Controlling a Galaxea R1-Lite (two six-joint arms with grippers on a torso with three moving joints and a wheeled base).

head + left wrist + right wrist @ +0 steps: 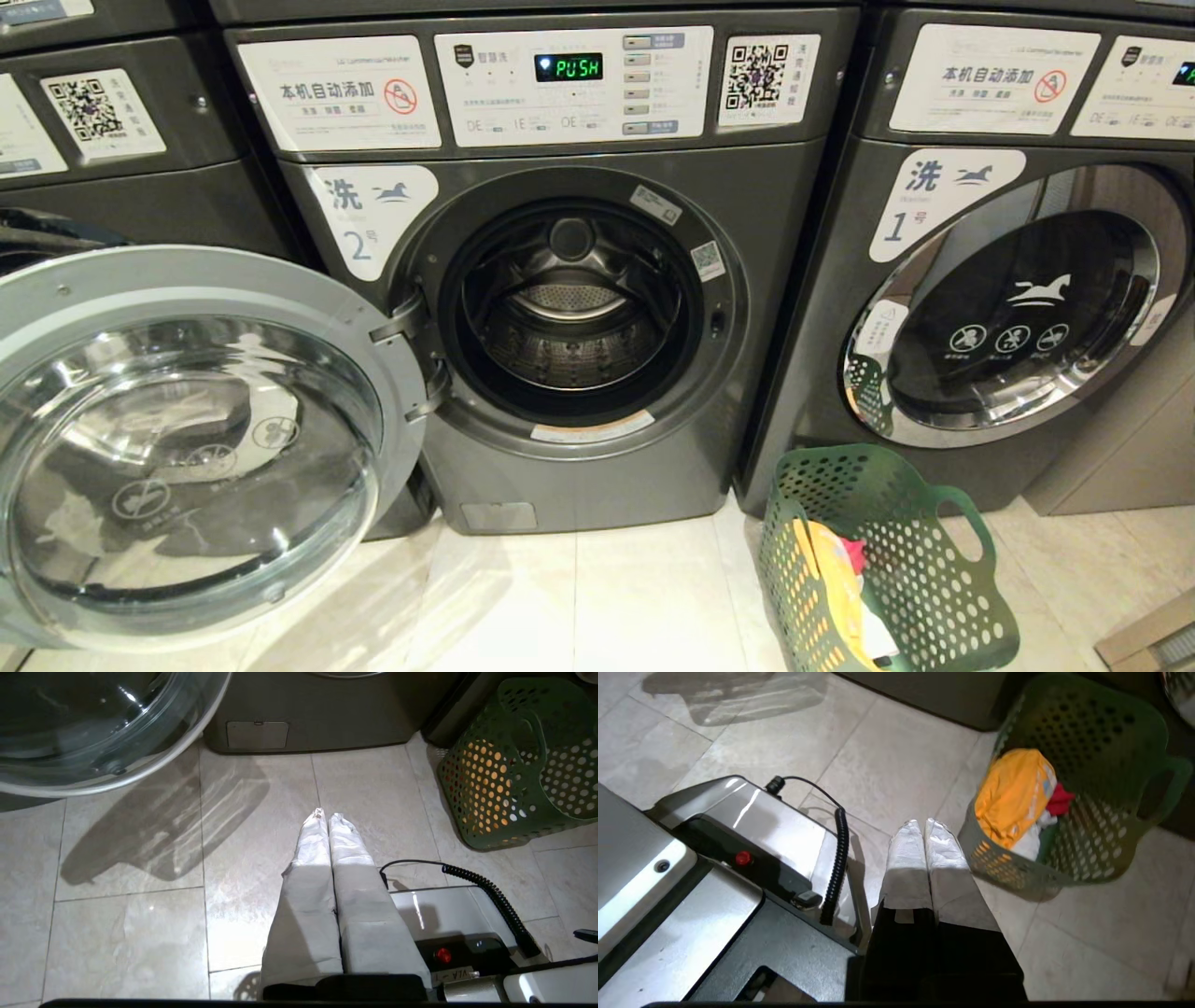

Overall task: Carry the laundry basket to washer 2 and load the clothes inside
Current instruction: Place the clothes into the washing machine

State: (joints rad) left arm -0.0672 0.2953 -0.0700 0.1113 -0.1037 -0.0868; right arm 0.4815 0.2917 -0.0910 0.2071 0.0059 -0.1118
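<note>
Washer 2 (775, 308) fills the middle of the head view, its round glass door (187, 448) swung wide open to the left and its drum (569, 336) empty. The dark green laundry basket (924, 569) stands on the floor before washer 1, to the right of washer 2. The clothes lie in it: a yellow-orange garment (1013, 795), a red one (1059, 800) and a white one (1029, 840). My left gripper (327, 814) is shut and empty over the floor tiles, left of the basket (523, 760). My right gripper (923, 822) is shut and empty, just beside the basket's near wall (1008, 868). Neither arm shows in the head view.
Washer 1 (1018, 308) stands closed at the right, and another washer (103, 140) is at the far left behind the open door. My own base (738, 868), with a coiled black cable (838, 858) and a red button (743, 858), lies below both grippers. The floor (597, 597) is pale tile.
</note>
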